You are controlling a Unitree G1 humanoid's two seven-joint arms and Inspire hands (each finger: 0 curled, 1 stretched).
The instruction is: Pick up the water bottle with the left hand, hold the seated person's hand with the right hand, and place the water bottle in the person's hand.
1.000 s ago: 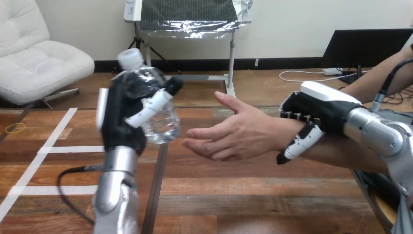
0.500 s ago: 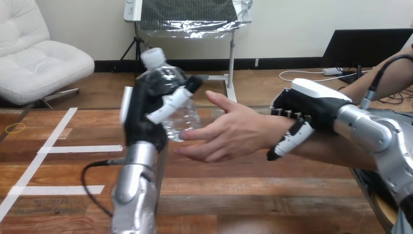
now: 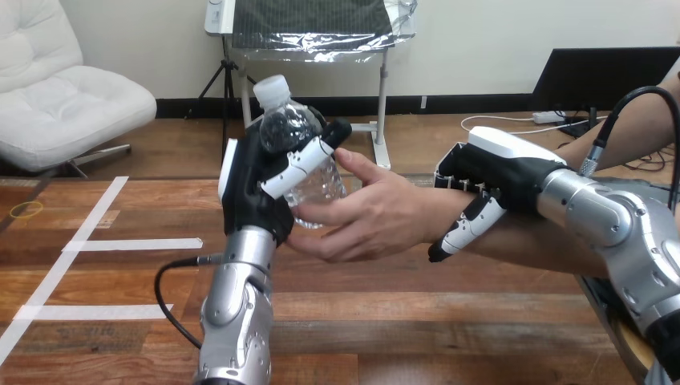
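Water bottle (image 3: 314, 183) is off the table (image 3: 417, 321), upright, cap up, in our left hand (image 3: 250, 196), with fingers and thumb wrapped round it. We call the pickup done. (A)

Agreed. How does it sit against the person's hand (image 3: 377, 212)? (B)

Touching. The water bottle's lower part rests against their fingers, and their thumb is up just beside it. Their hand is open, not closed on it. (A)

And our right hand (image 3: 497, 172)? (B)

It's on the person's wrist (image 3: 445, 216) from above, fingers bent over the far side, thumb down across the near side. We read that as clamped on the wrist, so the hold step looks done too. We can't see the fingertips behind the wrist, though. (A)

So what's left for us? (B)

Just the handover. The bottle is at their palm, but we carry all of it. We judge the person's fingers need to close round it. Then our left hand lets go and backs off. The risk is that if we open early, it tips off their fingers onto the table. (A)
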